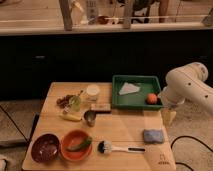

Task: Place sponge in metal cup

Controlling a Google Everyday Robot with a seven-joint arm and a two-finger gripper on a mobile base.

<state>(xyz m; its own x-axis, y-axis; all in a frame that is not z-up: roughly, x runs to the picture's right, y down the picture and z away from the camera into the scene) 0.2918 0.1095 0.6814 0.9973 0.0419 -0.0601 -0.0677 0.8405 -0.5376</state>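
Observation:
The blue-grey sponge lies flat on the wooden table near its right edge. The small dark metal cup stands upright near the table's middle, well to the left of the sponge. My gripper hangs from the white arm at the right, above and slightly right of the sponge, not touching it. It holds nothing that I can see.
A green tray at the back right holds a white cloth and an orange. A tan block, white container, pale green cup, grapes and banana surround the metal cup. Two bowls and a brush lie in front.

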